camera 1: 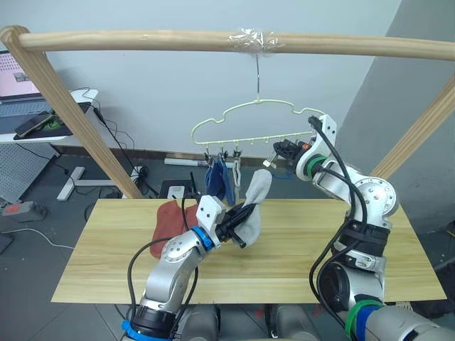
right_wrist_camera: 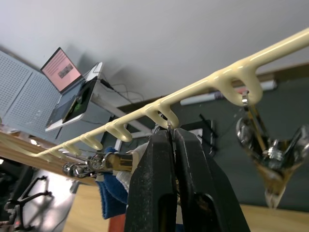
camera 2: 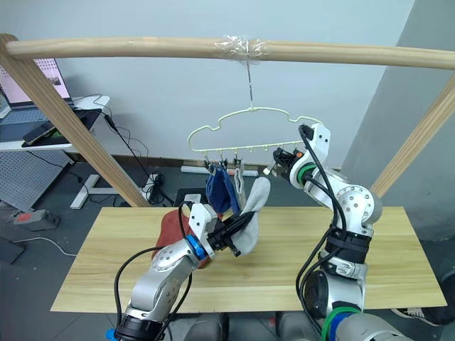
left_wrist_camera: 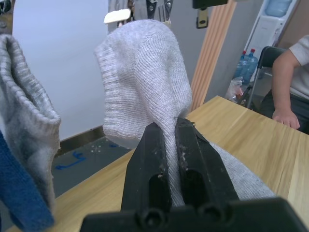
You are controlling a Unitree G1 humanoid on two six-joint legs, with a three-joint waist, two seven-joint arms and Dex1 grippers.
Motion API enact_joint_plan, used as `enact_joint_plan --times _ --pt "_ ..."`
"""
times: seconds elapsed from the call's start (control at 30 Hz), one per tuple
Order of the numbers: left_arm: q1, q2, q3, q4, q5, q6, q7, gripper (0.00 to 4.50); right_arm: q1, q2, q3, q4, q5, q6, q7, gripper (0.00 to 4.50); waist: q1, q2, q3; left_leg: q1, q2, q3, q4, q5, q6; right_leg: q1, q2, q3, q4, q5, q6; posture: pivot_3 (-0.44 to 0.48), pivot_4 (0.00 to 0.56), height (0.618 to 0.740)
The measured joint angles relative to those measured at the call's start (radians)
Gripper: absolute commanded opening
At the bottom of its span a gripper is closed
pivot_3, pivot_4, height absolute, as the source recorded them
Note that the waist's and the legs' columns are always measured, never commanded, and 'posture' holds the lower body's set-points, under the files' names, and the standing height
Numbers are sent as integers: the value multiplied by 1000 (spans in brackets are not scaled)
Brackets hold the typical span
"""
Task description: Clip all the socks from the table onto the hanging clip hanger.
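My left gripper (camera 1: 244,220) is shut on a light grey sock (camera 1: 256,199) and holds it up above the table (camera 1: 298,263), just below the clip hanger (right_wrist_camera: 193,89). The sock's cuff stands upright above the fingers (left_wrist_camera: 159,145). My right gripper (right_wrist_camera: 171,133) is shut on one of the hanger's small metal clips, right of the hanger's middle. Blue socks (camera 1: 219,181) and a grey sock (left_wrist_camera: 24,121) hang from clips at the hanger's left end. A rust-red sock (camera 1: 169,222) lies on the table to the left of my left arm.
The hanger hangs by its hook from a thick wooden pole (camera 1: 142,40) with slanted side poles. A free clip (right_wrist_camera: 270,150) dangles beside my right gripper. A seated person (left_wrist_camera: 289,82) is to the right of the table. A desk with a laptop (camera 1: 18,78) stands at the far left.
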Motion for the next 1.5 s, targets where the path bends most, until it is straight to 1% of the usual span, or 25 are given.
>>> enact_joint_plan --times 0.17,0.5,0.6,0.63,0.7,0.8,0.83,0.9,0.93,1.03,1.13,1.23,1.3,1.33,1.37,1.4,1.47,1.5 --pt "-10 -11 4 0 -2 6 14 47 -41 34 -79 -7 45 89 -73 0 0 1 1 -1 0 0 0 0 0 0 0 0 -1 -1 -1 15 159 740" --pt "-52 -17 13 2 -3 6 12 47 -47 66 -100 -29 67 152 -103 0 -1 2 1 -2 0 0 -1 0 0 -1 0 0 -2 -1 -1 18 160 740" --pt "-57 -19 16 3 -6 6 11 0 -45 68 -99 -40 65 160 -105 817 -1 2 1 -2 0 0 -1 0 0 -1 0 0 -4 -1 -1 17 162 740" --pt "-57 -19 16 2 -7 7 11 0 -42 68 -99 -40 64 160 -109 1170 -1 2 1 -2 0 0 -2 0 0 -1 0 0 -4 -1 -1 17 162 740" --pt "-57 -19 16 2 -9 8 9 0 -35 67 -99 -40 64 162 -111 2039 -2 4 3 -4 0 0 -2 0 0 -2 0 0 -5 -1 -1 17 160 740" --pt "-57 -17 16 2 -23 13 5 0 -27 64 -100 -41 65 165 -106 3124 -2 5 3 -4 0 0 -4 0 0 -2 0 0 -7 1 3 17 161 740" --pt "-57 -16 16 2 -25 18 3 0 -24 61 -102 -48 66 170 -100 3416 -2 6 4 -5 0 0 -4 0 0 -2 0 -1 -8 1 3 15 160 740" --pt "-57 -14 16 2 -29 26 -1 0 -16 52 -114 -69 87 187 -90 4175 -2 6 4 -5 0 0 -5 0 1 -2 0 -1 -10 2 3 10 161 740" --pt "-57 -14 16 2 -33 31 -6 284 -10 46 -123 -82 99 198 -83 4495 -2 6 4 -6 0 0 -5 0 1 -2 0 -1 -10 2 3 7 161 740" --pt "-59 -11 14 2 -52 64 -16 1154 16 16 -118 -138 108 227 -68 4500 -2 7 5 -6 0 0 -5 -1 1 -2 0 -1 -11 1 4 2 161 740" --pt "-56 -2 13 3 -71 101 -25 2061 81 -34 -81 -247 125 252 -33 4500 -4 8 6 -6 0 0 -5 -1 1 -2 0 -1 -11 1 4 -6 163 740" --pt "-30 24 17 1 -84 125 -38 2983 136 -40 -58 -324 141 262 -10 4500 -12 9 6 -5 1 0 -5 -1 2 -3 0 -1 -11 1 4 -11 164 740" --pt "4 55 19 -4 -91 139 -53 3628 200 -64 -8 -371 135 234 9 4500 -22 9 6 -6 1 0 -5 -1 2 -3 0 -1 -11 0 3 -12 163 740" --pt "19 68 26 -10 -94 145 -54 3954 230 -89 29 -386 122 209 24 4500 -24 9 7 -6 1 1 -5 -1 2 -3 0 0 -11 -2 0 -12 163 740" --pt "31 87 32 -23 -94 150 -54 4275 262 -124 84 -402 93 164 43 4500 -25 9 8 -6 1 1 -5 -1 2 -3 0 0 -11 -2 -1 -12 163 740" --pt "41 108 40 -40 -93 152 -54 4483 293 -157 141 -416 62 109 65 4500 -26 9 9 -6 1 1 -5 -1 2 -3 0 0 -11 -2 -1 -12 163 740" --pt "42 138 50 -68 -85 156 -46 4483 333 -204 231 -422 1 8 103 4500 -26 9 9 -5 1 1 -5 -1 2 -3 0 0 -11 -2 -1 6 159 740" --pt "42 148 50 -86 -77 159 -38 4496 354 -231 288 -423 -38 -59 125 4332 -25 9 9 -5 0 1 -5 -1 2 -3 0 0 -11 -2 -1 13 158 740"
